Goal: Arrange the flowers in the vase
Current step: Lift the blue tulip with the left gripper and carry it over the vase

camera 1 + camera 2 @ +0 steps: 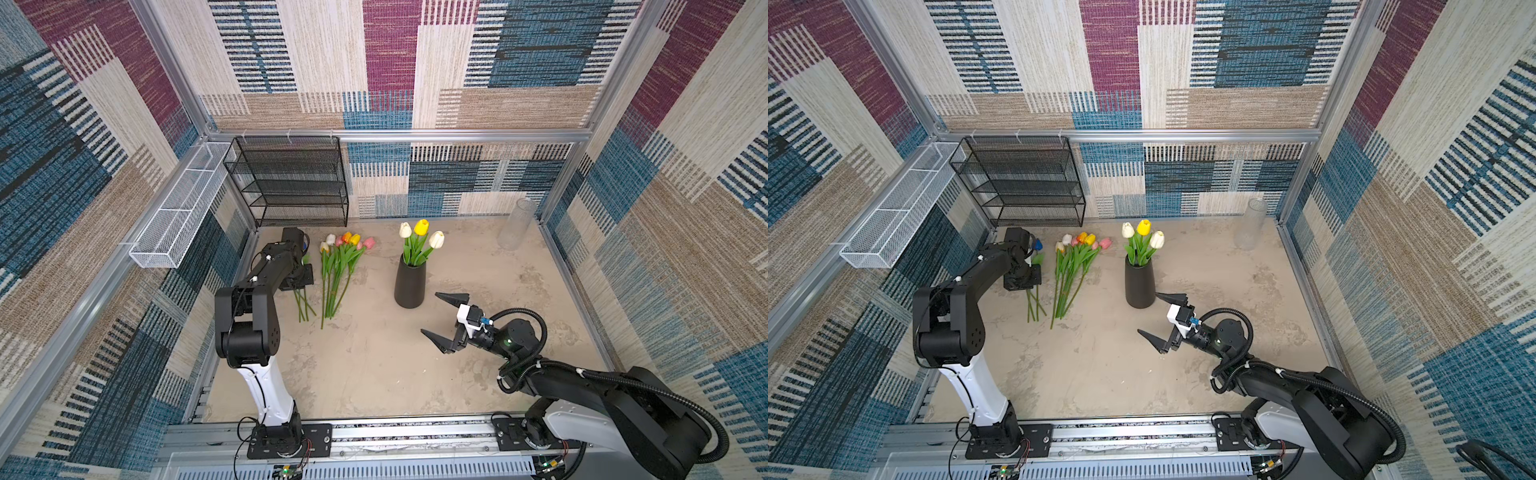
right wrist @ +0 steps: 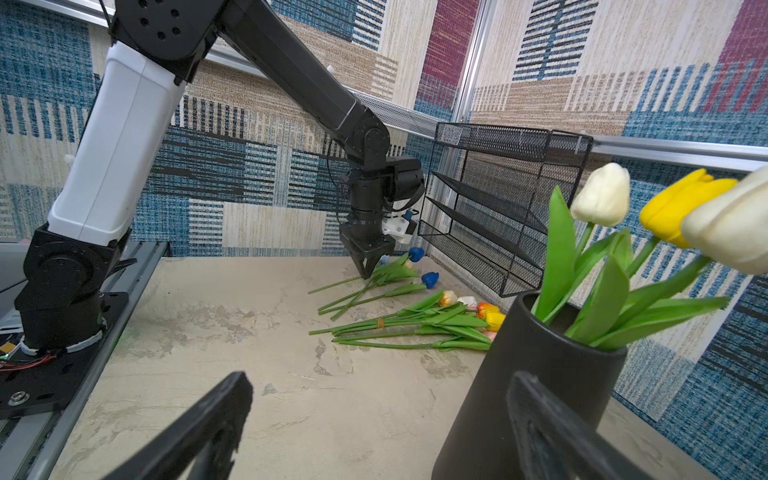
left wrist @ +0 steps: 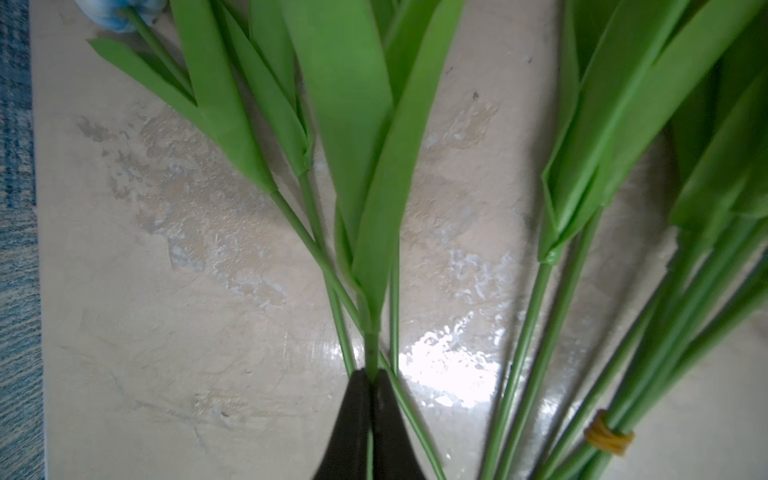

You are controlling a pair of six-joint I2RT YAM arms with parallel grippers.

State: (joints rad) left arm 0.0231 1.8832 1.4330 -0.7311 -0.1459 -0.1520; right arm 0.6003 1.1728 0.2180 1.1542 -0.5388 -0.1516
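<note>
The left gripper (image 3: 371, 376) is clenched on one thin green stem (image 3: 371, 340) of the loose flowers (image 2: 395, 271) lying on the table (image 1: 374, 365). The picture edge cuts off its head in the left wrist view, and in both top views the arm's own wrist hides the fingers, so I cannot tell which colour is grasped. Just beside these fingers lies the bundle (image 1: 340, 266) tied with a rubber band (image 3: 609, 432). The right gripper (image 1: 429, 312) is spread wide and grasps nothing, one finger just beside the black vase (image 1: 410, 286), where three tulips (image 1: 420, 237) stand with their stem ends hidden inside.
</note>
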